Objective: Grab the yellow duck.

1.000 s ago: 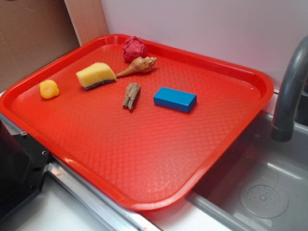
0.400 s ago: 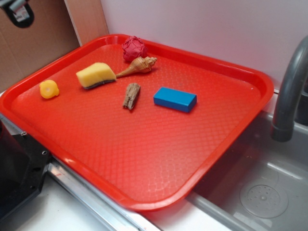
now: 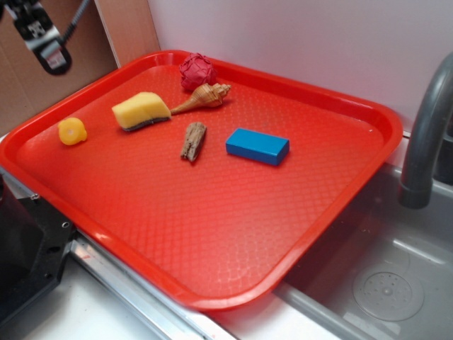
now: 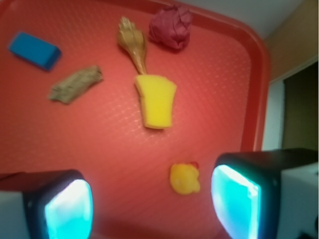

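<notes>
The yellow duck (image 3: 72, 131) is a small glossy yellow blob lying on the red tray (image 3: 212, 234) near its left edge. In the wrist view the yellow duck (image 4: 184, 178) shows below, between the two fingers and closer to the right one. My gripper (image 3: 44, 39) hangs high above the tray's upper left corner, well apart from the duck. In the wrist view the gripper (image 4: 152, 204) is open, its cyan pads (image 4: 234, 204) wide apart with nothing between them.
On the tray lie a yellow sponge wedge (image 3: 140, 111), a seashell (image 3: 203, 96), a crumpled red ball (image 3: 197, 71), a brown bark piece (image 3: 192, 140) and a blue block (image 3: 257, 146). A grey faucet (image 3: 428, 134) and sink (image 3: 382, 276) are at right.
My gripper has come into the exterior view at the top left and moved down and rightward. Nothing on the tray has moved.
</notes>
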{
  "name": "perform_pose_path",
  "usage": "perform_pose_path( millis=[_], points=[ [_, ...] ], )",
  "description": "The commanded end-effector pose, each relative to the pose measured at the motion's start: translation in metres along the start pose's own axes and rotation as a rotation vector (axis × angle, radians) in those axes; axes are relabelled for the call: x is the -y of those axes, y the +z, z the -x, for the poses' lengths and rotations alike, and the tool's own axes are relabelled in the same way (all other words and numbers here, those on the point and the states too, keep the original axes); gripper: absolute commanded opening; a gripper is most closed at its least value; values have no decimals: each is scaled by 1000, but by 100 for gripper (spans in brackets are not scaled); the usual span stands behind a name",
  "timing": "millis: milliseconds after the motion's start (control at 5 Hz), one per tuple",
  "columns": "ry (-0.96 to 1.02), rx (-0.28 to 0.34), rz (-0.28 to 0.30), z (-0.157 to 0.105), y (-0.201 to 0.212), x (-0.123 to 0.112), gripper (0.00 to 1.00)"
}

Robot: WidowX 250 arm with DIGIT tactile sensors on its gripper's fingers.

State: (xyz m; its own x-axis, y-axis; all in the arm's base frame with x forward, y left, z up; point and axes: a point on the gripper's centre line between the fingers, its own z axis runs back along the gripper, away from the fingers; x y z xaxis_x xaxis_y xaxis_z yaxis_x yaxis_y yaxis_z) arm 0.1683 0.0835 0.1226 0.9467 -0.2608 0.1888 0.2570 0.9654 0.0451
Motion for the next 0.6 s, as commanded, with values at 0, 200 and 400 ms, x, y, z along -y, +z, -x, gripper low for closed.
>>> perform_pose_path(
  millis=[0, 200, 400],
  points=[
    [-18, -50, -46, 3, -30, -20, 100],
    [-12, -114, -83, 10, -46, -23, 100],
    [4, -189, -130, 15, -68, -28, 100]
  ],
)
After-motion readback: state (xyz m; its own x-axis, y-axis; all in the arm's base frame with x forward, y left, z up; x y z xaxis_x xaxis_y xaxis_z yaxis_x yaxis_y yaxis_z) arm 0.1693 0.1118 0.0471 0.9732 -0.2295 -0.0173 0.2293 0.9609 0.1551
